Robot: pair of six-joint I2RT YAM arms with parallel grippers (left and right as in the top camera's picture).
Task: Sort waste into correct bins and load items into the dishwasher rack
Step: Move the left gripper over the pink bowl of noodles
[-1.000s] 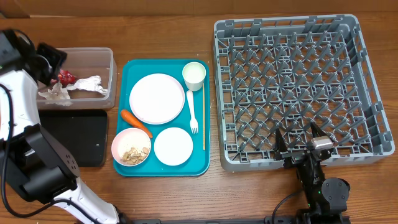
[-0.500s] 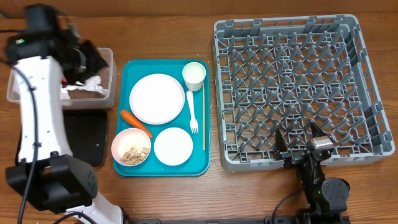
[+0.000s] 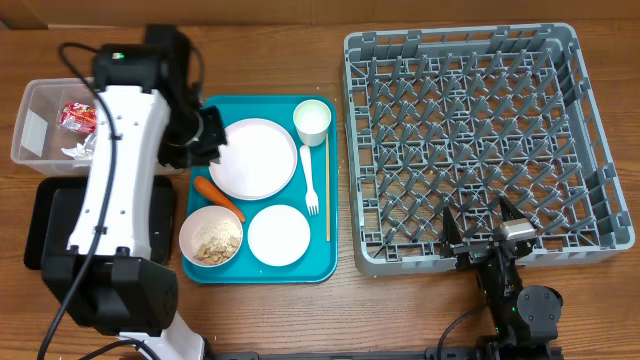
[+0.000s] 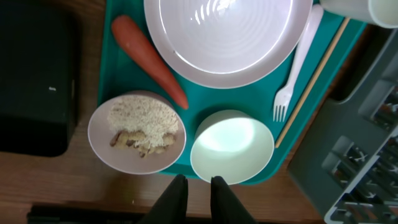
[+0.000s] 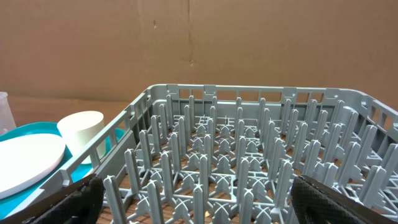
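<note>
Wooden table (image 3: pixel 300 320), cardboard (image 5: pixel 186 37) behind. Left gripper (image 4: pixel 197 183) above teal tray's (image 3: pixel 260 272) left edge, fingers nearly together, empty. Right gripper (image 3: pixel 480 232) at dishwasher rack's (image 3: pixel 352 150) near edge, fingers wide apart. Red wrapper (image 3: pixel 77 115) in clear tub (image 3: pixel 20 130), print unreadable.

Orange carrot (image 3: pixel 219 198), teal tray (image 3: pixel 318 262)
</note>
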